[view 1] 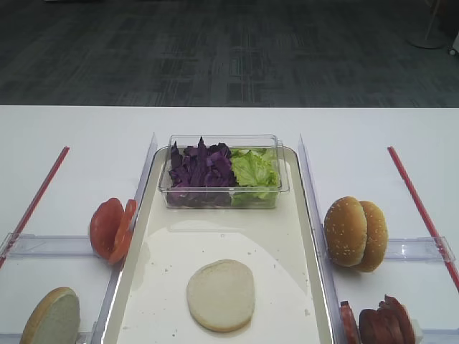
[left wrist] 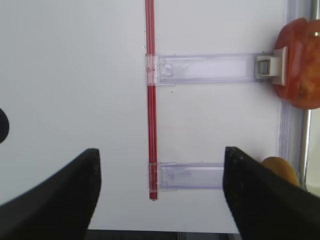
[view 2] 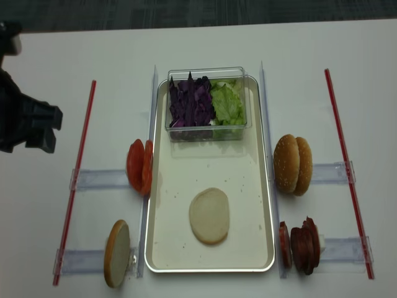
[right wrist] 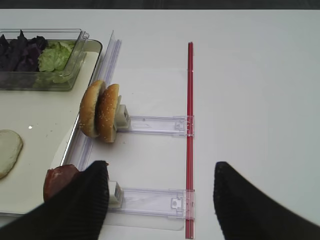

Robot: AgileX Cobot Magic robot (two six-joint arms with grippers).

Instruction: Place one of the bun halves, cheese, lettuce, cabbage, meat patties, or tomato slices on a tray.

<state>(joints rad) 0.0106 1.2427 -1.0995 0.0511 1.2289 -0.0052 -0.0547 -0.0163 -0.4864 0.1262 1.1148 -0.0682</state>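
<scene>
A flat round cream-white bun half [view 1: 221, 294] lies face-up near the front edge of the long metal-rimmed cream tray [view 1: 161, 287], released; both black grippers [left wrist: 160, 195] [right wrist: 160, 192] hang part open and empty, away from it.

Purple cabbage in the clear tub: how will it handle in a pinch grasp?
The cabbage looks like loose shreds, so it's probably floppy and may shed strands. Likely very light. It's packed against the lettuce, so green pieces could come along.

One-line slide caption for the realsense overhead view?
Bun half lies flat on the tray, clear tub of cabbage and lettuce behind.
</scene>
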